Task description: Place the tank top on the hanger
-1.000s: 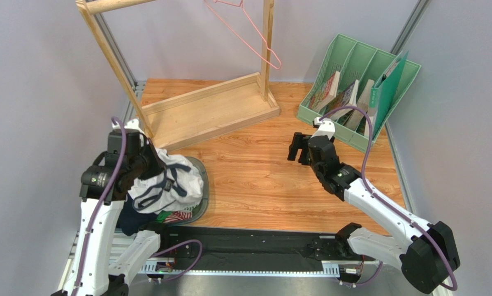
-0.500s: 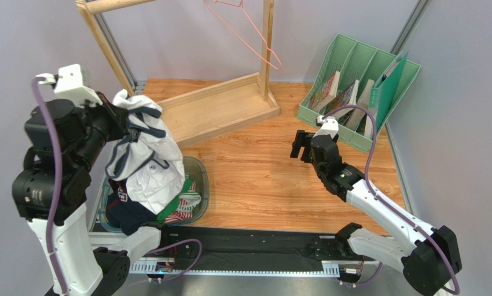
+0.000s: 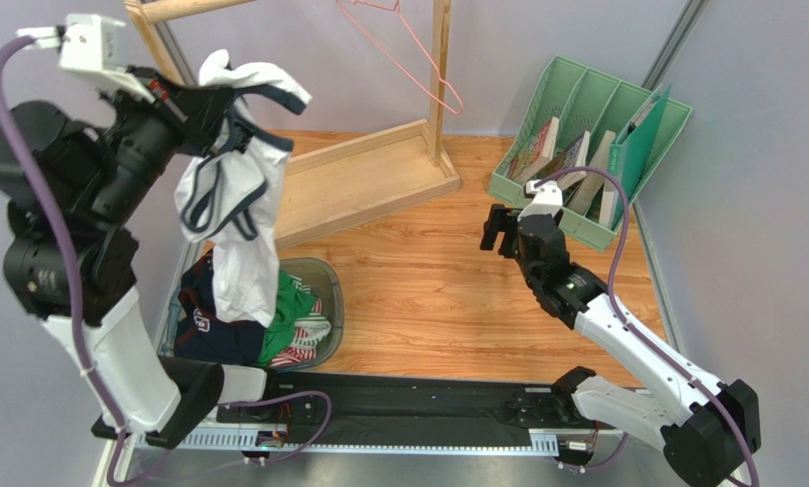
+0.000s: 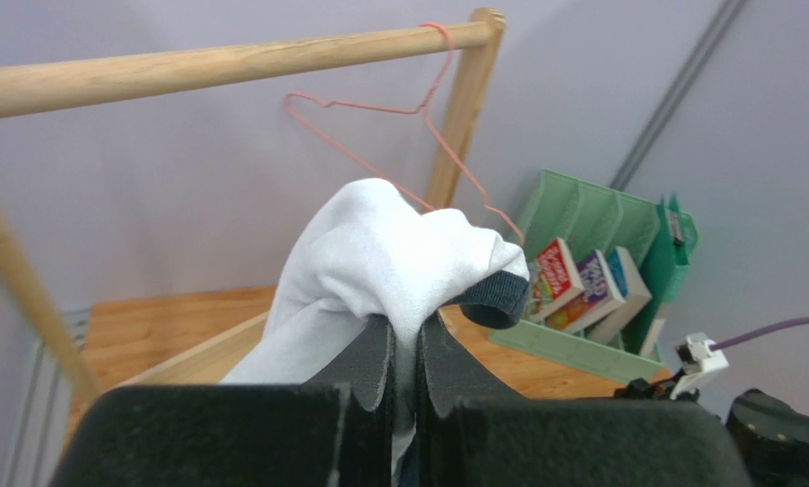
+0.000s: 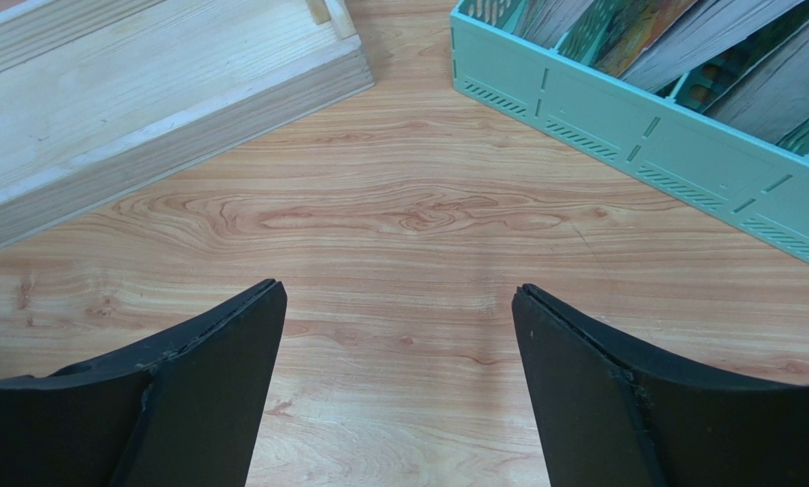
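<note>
No readable writing anywhere: print on the tank top [image 3: 238,203] folded out of sight, book covers [image 4: 566,279] in the green file rack [image 3: 581,101] too small to read, small white-and-red patch on the dark navy garment [image 3: 210,330] illegible.

Left gripper [image 3: 207,97] raised high in the upper left of the top view, clamped tight on a bunched fold of the tank top; in the left wrist view, fingers [image 4: 373,355] pressed together with white cloth squeezed between and bulging above. Rest of the shirt hanging straight down, navy-trimmed loops dangling, lower hem down at the pile in the grey basket [image 3: 332,294]; contact with the pile unclear. Green garment [image 3: 292,309] and striped cloth also in the basket.

Pink hanger [image 3: 455,105] hooked on the rail of the wooden rack [image 3: 358,178], top centre of the frame, well apart from the shirt. Slanted rack post just behind the left gripper.

Right gripper [image 5: 396,292] spread wide, holding nothing, over bare wood between rack base and file rack, right of centre.
</note>
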Controlling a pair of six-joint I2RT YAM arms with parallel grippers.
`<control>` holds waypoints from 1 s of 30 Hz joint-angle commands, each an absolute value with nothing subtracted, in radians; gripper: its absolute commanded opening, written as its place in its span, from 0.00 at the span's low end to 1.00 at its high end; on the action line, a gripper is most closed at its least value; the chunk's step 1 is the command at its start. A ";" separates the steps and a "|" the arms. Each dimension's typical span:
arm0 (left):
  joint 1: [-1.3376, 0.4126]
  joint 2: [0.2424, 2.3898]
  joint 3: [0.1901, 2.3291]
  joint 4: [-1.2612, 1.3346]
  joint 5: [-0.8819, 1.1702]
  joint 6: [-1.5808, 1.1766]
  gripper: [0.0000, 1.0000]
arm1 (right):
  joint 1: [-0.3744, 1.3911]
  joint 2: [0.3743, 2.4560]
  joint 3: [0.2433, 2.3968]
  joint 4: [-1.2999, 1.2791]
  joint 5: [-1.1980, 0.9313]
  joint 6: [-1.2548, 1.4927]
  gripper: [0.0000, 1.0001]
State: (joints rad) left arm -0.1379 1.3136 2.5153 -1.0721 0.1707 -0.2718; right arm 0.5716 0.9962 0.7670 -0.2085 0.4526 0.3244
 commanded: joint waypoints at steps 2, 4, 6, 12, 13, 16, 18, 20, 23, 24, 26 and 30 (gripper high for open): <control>-0.158 1.417 2.537 -0.797 0.451 -0.389 0.00 | 0.537 0.948 0.798 -0.207 0.483 0.319 0.88; -0.181 1.434 2.546 -0.749 0.472 -0.416 0.00 | 0.525 0.943 0.798 -0.210 0.483 0.324 0.88; -0.216 1.468 2.548 -0.686 0.485 -0.401 0.00 | 0.520 0.942 0.801 -0.218 0.498 0.327 0.88; -0.365 1.594 2.563 -0.687 0.485 -0.345 0.00 | 0.499 0.936 0.805 -0.255 0.525 0.336 0.88; -0.394 1.604 2.559 -0.695 0.477 -0.316 0.00 | 0.494 0.933 0.804 -0.259 0.528 0.337 0.88; -0.480 1.643 2.551 -0.716 0.474 -0.308 0.00 | 0.482 0.923 0.798 -0.268 0.531 0.342 0.88; -0.514 1.646 2.528 -0.722 0.479 -0.304 0.00 | 0.479 0.917 0.798 -0.282 0.534 0.351 0.89; -0.525 1.628 2.459 -0.723 0.477 -0.301 0.00 | 0.477 0.907 0.793 -0.291 0.544 0.359 0.89; -0.526 1.599 2.326 -0.724 0.494 -0.307 0.00 | 0.474 0.894 0.776 -0.293 0.545 0.374 0.88; -0.526 1.592 2.283 -0.724 0.500 -0.311 0.00 | 0.476 0.893 0.775 -0.298 0.545 0.376 0.88; -0.531 1.572 2.153 -0.719 0.499 -0.319 0.00 | 0.472 0.891 0.773 -0.304 0.545 0.382 0.88; -0.549 1.577 1.955 -0.690 0.480 -0.315 0.00 | 0.471 0.900 0.773 -0.319 0.546 0.391 0.91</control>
State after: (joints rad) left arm -0.5282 1.5913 2.0789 -0.7483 0.4812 -0.3317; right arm 0.4770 0.9077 0.7666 -0.3035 0.5232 0.3668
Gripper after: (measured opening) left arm 0.030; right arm 0.896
